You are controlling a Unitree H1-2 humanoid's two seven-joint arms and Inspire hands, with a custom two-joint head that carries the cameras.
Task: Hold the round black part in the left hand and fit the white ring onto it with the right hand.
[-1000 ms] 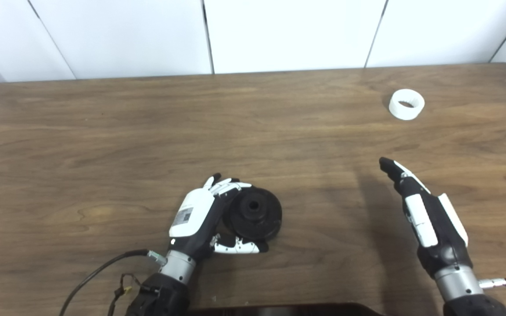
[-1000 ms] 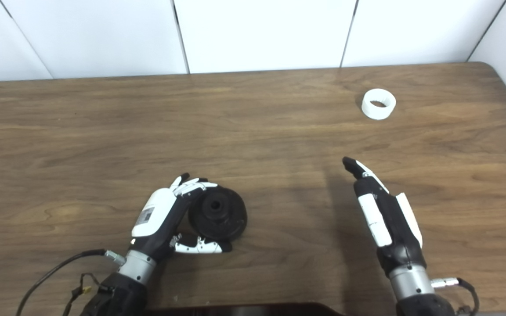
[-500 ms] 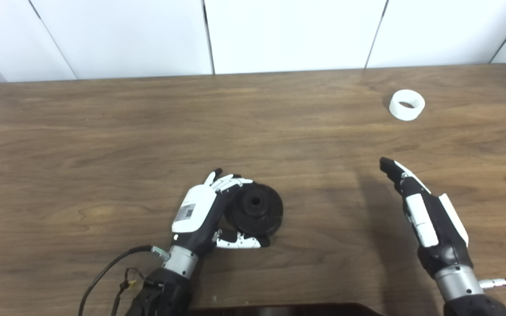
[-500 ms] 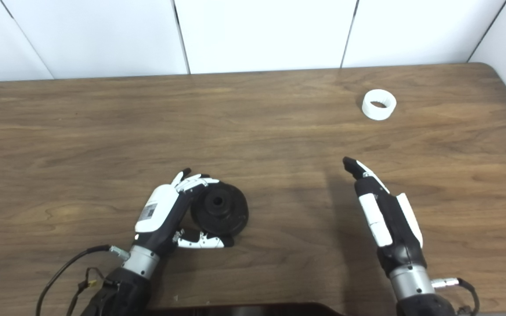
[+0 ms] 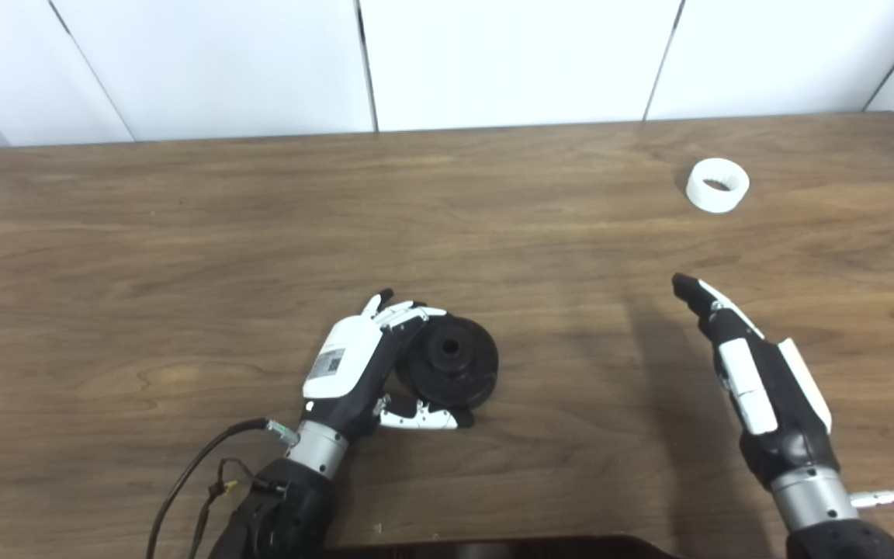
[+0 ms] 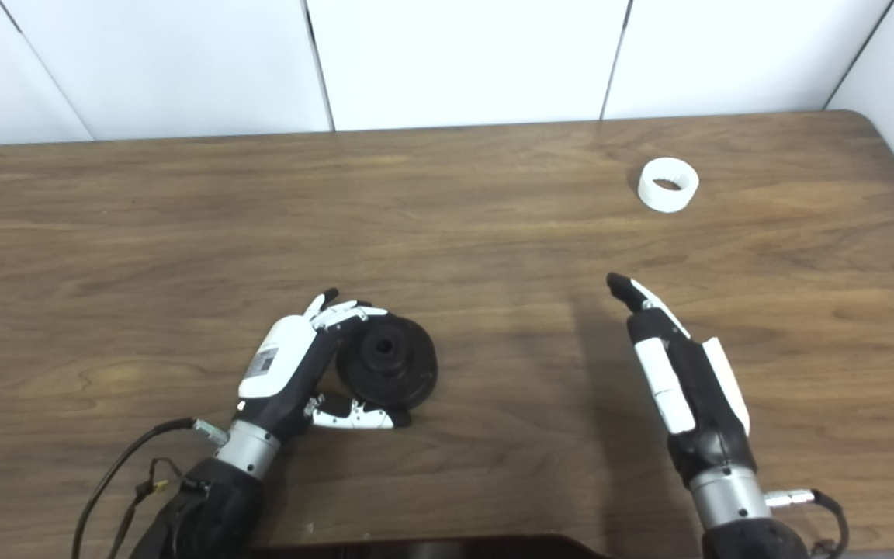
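Observation:
The round black part [image 5: 451, 361] lies low on the wooden table [image 5: 183, 233], near its front middle. My left hand [image 5: 354, 365] is cupped around its left side. The fingers [image 5: 408, 314] curl over its far rim and the thumb [image 5: 420, 420] lies along its near rim, so the hand holds it. The white ring [image 5: 718, 185] stands alone at the far right of the table. My right hand [image 5: 750, 365] is flat with straight fingers and empty. It hovers over the table well short of the ring.
A white panelled wall [image 5: 493, 54] runs behind the table's far edge. A black cable [image 5: 191, 473] trails from my left wrist. A dark edge [image 5: 493, 547] shows at the bottom of the view.
My left hand and the black part have shifted slightly away from me together. My right hand has edged a little forward.

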